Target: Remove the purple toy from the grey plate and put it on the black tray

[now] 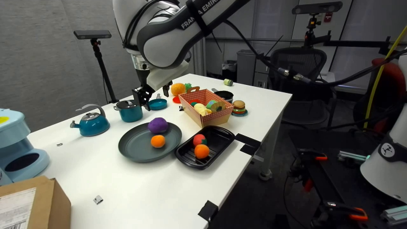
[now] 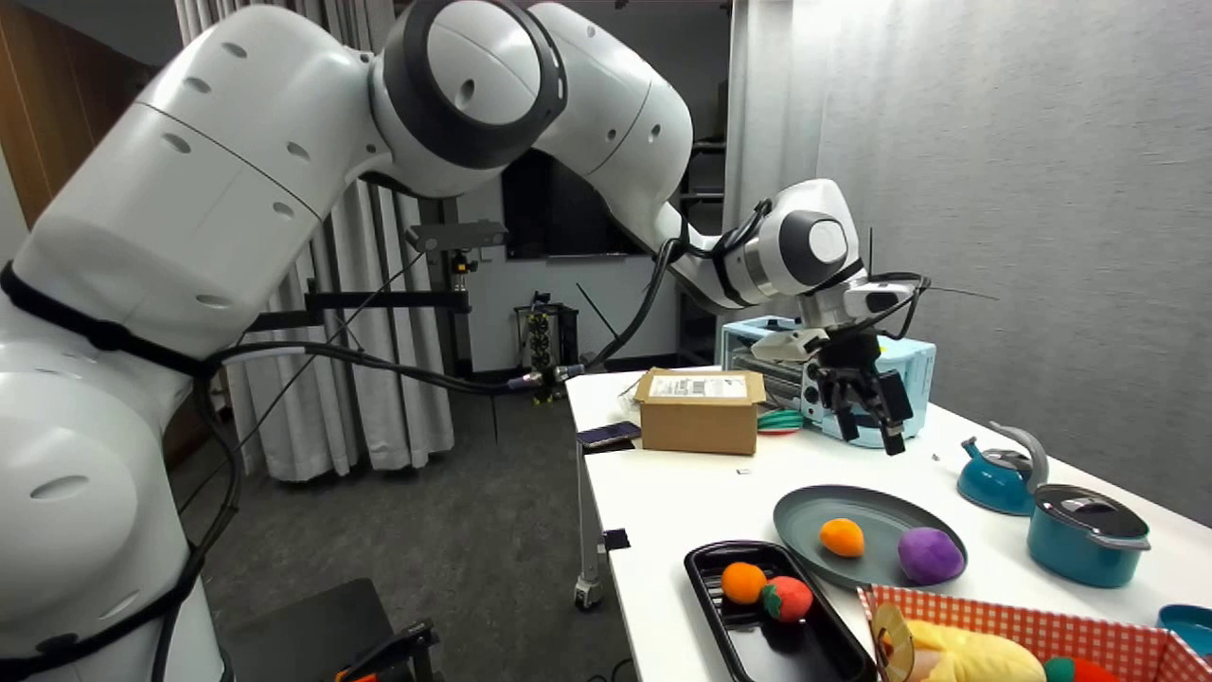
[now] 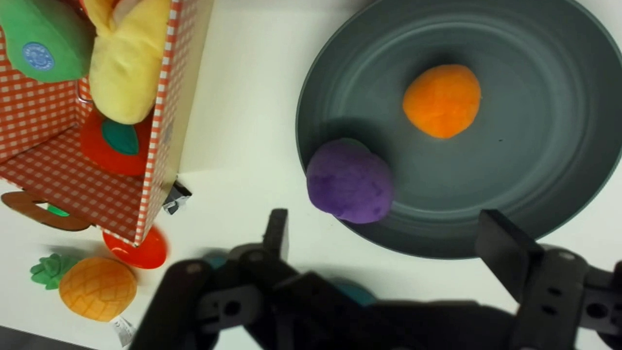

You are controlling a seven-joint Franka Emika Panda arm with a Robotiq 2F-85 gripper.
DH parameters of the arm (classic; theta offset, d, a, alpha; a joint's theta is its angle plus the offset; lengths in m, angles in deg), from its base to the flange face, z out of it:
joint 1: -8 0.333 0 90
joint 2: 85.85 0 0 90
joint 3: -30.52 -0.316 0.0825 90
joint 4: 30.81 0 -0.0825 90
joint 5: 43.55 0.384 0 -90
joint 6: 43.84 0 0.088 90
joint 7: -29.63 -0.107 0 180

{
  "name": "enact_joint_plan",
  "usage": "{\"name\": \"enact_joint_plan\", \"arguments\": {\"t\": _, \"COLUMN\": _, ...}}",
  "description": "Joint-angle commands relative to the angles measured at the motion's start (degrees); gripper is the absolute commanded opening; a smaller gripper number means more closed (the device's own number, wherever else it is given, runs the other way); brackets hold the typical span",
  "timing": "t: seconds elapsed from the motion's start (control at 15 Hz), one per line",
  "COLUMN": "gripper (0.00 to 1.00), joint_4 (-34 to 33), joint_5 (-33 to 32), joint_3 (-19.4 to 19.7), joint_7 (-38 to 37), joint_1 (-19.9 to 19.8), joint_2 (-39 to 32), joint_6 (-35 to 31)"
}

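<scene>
The purple toy [image 1: 158,125] lies on the grey plate [image 1: 133,148], against its rim, with an orange ball [image 1: 158,141] beside it. Both also show on the plate in an exterior view, the purple toy [image 2: 929,556] at the plate's near right edge. The black tray [image 1: 219,140] stands beside the plate and holds a strawberry toy [image 1: 199,140] and an orange ball [image 1: 202,151]. My gripper [image 1: 157,101] is open and empty, held above the table. In the wrist view the purple toy [image 3: 350,182] lies just ahead of the open fingers [image 3: 384,214], nearer the left one, not touched.
A checkered box of toys [image 1: 208,119] stands close to the plate and tray. A teal pot [image 1: 131,113] and a teal kettle [image 1: 93,124] stand along the table's wall side. A cardboard box [image 2: 699,421] and a light blue toy appliance [image 2: 914,365] stand at one end.
</scene>
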Motion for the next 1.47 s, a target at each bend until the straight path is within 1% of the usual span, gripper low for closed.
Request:
{"name": "enact_joint_plan", "arguments": {"t": 0.0, "gripper": 1.00, "joint_4": -0.7, "joint_5": 1.0, "joint_3": 0.3, "joint_7": -0.1, "joint_1": 0.2, "joint_2": -0.4, "joint_6": 0.1}}
{"name": "enact_joint_plan", "arguments": {"t": 0.27, "gripper": 1.00, "joint_4": -1.9, "joint_5": 1.9, "joint_3": 0.0, "joint_7": -0.4, "joint_1": 0.2, "joint_2": -1.0, "joint_6": 0.1}}
{"name": "enact_joint_plan", "arguments": {"t": 0.47, "gripper": 1.00, "joint_4": -2.1, "joint_5": 0.9, "joint_3": 0.0, "joint_7": 0.1, "joint_1": 0.8, "joint_2": -2.0, "joint_6": -0.9}}
{"name": "enact_joint_plan", "arguments": {"t": 0.67, "gripper": 1.00, "joint_4": -3.3, "joint_5": -0.4, "joint_3": 1.3, "joint_7": -1.1, "joint_1": 1.2, "joint_2": -4.1, "joint_6": -0.4}}
{"name": "enact_joint_plan", "arguments": {"t": 1.07, "gripper": 1.00, "joint_4": -5.6, "joint_5": -1.1, "joint_3": 4.5, "joint_7": -1.8, "joint_1": 0.3, "joint_2": -8.8, "joint_6": -0.1}}
{"name": "enact_joint_plan", "arguments": {"t": 1.4, "gripper": 1.00, "joint_4": -9.2, "joint_5": -0.3, "joint_3": 4.4, "joint_7": 0.7, "joint_1": -0.7, "joint_2": -13.3, "joint_6": -1.1}}
